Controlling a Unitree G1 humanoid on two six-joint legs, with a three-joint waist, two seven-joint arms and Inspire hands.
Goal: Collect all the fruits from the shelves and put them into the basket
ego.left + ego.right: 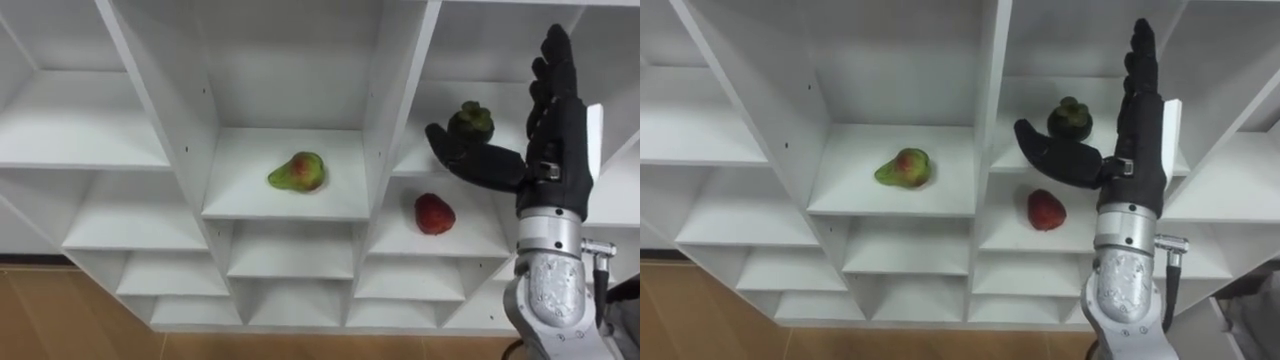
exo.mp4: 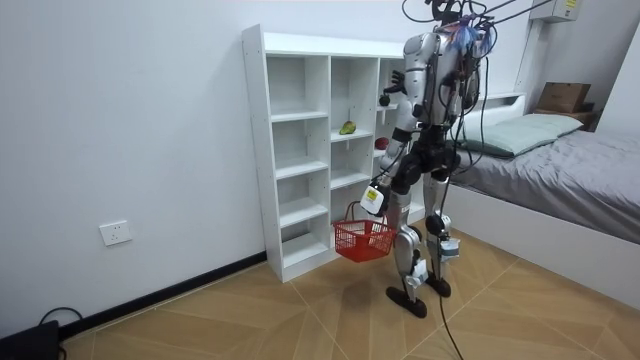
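Right hand (image 1: 555,140) is raised before the right column of the white shelving unit (image 1: 385,110), fingers straight, thumb spread wide, nothing in its grasp. A dark mangosteen (image 1: 471,121) sits at 9 o'clock from the palm, just above the thumb; I cannot tell whether they touch. A red fruit (image 1: 434,214) lies one shelf lower, at 7 o'clock from the mangosteen. A green-red pear (image 1: 297,172) is in the middle column, at 9 o'clock from the red fruit. My left hand (image 2: 373,200) hangs low, closed on the red basket (image 2: 363,240) handle.
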